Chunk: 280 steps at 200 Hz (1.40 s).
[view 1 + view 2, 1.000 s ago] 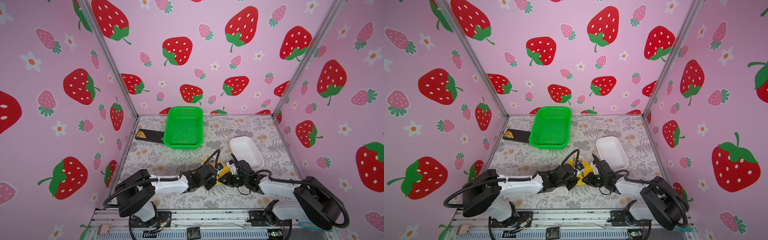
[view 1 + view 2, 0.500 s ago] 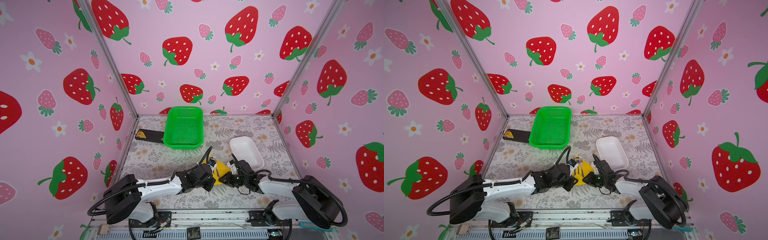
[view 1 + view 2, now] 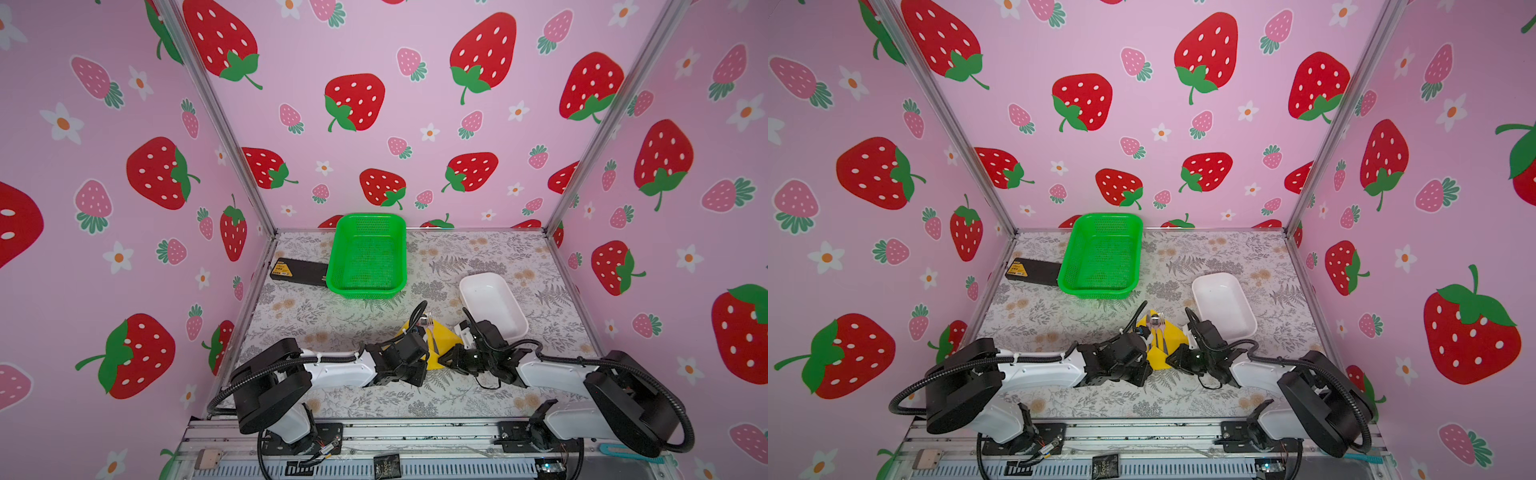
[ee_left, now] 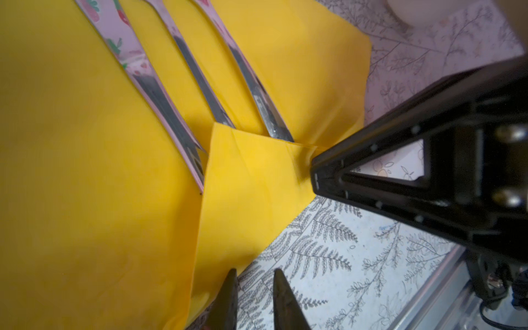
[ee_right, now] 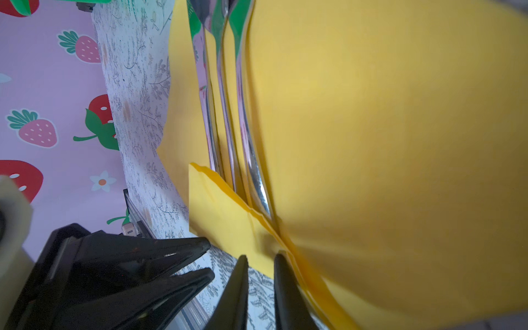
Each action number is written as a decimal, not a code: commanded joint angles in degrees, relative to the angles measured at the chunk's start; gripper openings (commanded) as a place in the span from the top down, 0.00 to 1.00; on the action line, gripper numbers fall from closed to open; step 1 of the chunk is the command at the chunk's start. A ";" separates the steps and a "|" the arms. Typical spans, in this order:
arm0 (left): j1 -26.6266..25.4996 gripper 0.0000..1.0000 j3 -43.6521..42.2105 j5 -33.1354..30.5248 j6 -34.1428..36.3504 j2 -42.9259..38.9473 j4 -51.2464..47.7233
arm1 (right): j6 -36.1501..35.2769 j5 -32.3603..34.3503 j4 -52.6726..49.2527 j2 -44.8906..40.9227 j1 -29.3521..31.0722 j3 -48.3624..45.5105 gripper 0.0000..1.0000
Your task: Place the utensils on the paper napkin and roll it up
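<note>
The utensils are laid side by side on the paper napkin, ends tucked under its folded corner, presumably for retention during rolling; the left gripper is held slightly apart, empty, beside the flap, the right gripper at the crease, grip undeterminable.

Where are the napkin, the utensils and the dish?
napkin [image 4: 85,171]: left wrist view, on the flat open sheet.
utensils [image 4: 198,80]: left wrist view, on the middle handle.
dish [image 3: 490,301]: in a top view, on its bare floor.
</note>
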 commanded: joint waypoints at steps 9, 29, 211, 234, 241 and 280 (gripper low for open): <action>0.51 0.76 -0.11 -2.44 -2.09 0.08 -2.05 | -0.08 0.84 -0.89 0.66 -0.32 0.44 0.81; 0.56 0.76 -0.13 -3.39 -3.23 1.01 -3.05 | -0.12 1.01 -1.13 0.83 -0.24 0.48 0.81; 1.20 0.73 -3.64 -3.57 -7.49 -1.69 -3.84 | -1.41 2.45 -5.12 0.09 -0.24 2.50 0.82; 1.21 0.74 -4.10 -4.27 -8.75 -2.04 -4.54 | -1.36 2.42 -5.13 0.29 -0.26 2.46 0.82; 1.21 0.74 -4.19 -4.20 -8.82 -2.74 -4.61 | -1.41 2.42 -5.16 0.28 -0.25 2.49 0.82; 1.20 0.72 -3.01 -2.80 -6.18 -8.24 -4.22 | -1.13 2.38 -5.12 0.33 -0.30 2.59 0.82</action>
